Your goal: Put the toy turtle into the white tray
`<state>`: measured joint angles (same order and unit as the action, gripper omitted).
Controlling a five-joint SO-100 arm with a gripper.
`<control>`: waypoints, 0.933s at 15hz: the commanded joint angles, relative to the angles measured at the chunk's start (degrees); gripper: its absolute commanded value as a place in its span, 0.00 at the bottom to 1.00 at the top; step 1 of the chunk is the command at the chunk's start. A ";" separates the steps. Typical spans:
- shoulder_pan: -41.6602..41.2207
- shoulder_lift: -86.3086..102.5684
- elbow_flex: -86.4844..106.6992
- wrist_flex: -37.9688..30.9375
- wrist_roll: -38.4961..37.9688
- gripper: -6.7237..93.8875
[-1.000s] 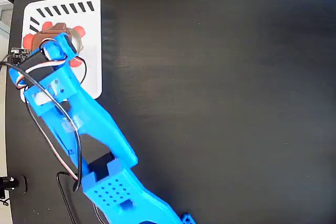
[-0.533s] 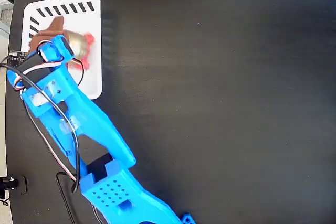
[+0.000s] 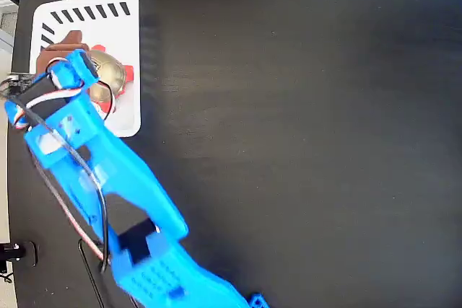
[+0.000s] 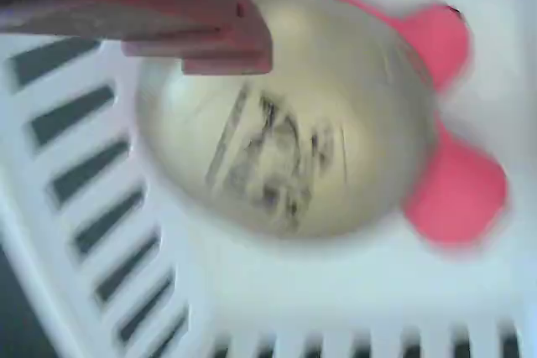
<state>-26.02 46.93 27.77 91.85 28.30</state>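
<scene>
Shifted since a second ago: toy turtle [image 3: 108,71] now more exposed on the white tray [image 3: 130,27], lying nearer the tray's right edge, gold shell still partly covered by the blue arm [image 3: 94,171]. Arm head drawn back toward the tabletop's left edge. Brown fingers [image 3: 61,45] now over only part of the shell.

1. The black table [image 3: 303,128] lies open across the middle and right of the fixed view.
2. At upper left, the white tray [image 3: 126,30] holds the toy turtle [image 3: 108,73], filling its middle.
3. The blue arm [image 3: 108,178] runs diagonally from bottom centre to the tray, blocking the left side.
4. In the wrist view, a reddish finger [image 4: 168,6] sits over the turtle's upper left.
</scene>
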 commanded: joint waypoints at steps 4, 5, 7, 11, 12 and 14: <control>5.89 33.75 32.61 -15.47 -3.34 0.13; 8.00 40.43 41.31 -20.65 -5.01 0.07; 12.83 51.68 56.69 -29.79 -10.55 0.07; 18.72 77.43 91.67 -47.72 -26.46 0.07; 18.54 83.14 98.26 -47.90 -27.51 0.07; 14.94 95.54 112.59 -47.37 -28.92 0.07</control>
<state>-8.88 133.51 132.63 45.18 0.18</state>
